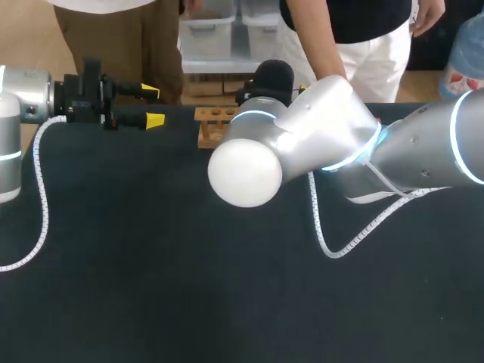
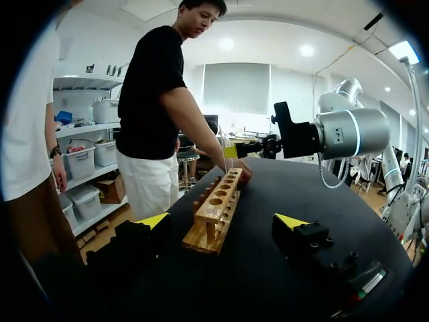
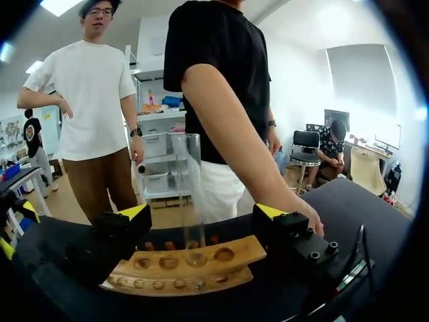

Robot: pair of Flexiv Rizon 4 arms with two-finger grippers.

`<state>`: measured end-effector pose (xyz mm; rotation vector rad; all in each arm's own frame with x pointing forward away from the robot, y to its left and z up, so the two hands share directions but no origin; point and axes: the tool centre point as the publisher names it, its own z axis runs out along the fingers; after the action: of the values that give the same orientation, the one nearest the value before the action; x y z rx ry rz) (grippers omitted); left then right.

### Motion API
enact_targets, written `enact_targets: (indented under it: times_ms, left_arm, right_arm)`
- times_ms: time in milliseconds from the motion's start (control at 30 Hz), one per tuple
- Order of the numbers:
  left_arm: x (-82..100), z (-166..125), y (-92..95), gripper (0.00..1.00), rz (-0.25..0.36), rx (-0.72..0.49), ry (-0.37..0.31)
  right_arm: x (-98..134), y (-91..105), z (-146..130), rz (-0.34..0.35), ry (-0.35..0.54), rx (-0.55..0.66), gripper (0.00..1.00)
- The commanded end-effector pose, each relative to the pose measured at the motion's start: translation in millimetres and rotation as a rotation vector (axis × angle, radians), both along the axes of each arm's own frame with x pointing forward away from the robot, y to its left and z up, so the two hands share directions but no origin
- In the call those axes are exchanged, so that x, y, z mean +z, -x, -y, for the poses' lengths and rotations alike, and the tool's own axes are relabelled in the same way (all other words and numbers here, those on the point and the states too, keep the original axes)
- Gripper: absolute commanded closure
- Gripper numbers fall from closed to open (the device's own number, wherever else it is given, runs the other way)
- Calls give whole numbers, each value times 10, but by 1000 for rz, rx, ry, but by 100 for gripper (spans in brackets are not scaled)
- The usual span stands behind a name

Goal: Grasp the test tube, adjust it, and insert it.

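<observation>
The test tube [image 3: 191, 188] stands upright in 1 hole of the wooden rack [image 1: 210, 128], upper middle of the head view, untouched between the 2 wide-spread fingers of the right gripper [image 3: 201, 213], a person's hand [image 3: 305, 216] at the rack's end, while the left gripper [image 1: 153, 105], upper left, gapes empty.
</observation>
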<state>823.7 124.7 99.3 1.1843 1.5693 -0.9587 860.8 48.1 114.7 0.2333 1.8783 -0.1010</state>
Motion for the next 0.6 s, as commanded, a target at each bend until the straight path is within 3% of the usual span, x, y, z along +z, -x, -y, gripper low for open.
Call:
enact_targets:
  times_ms: [33, 367, 600]
  left_arm:
    - [-12, -4, -1, 0, 3, -1, 2]
    - [-12, -4, -1, 0, 3, -1, 2]
    - [-12, -4, -1, 0, 3, -1, 2]
  right_arm:
    - [111, 204, 47, -22, -28, 64, 0]
    - [231, 586, 29, -68, -68, 203, 0]
    - [297, 738, 18, -76, -178, 315, 0]
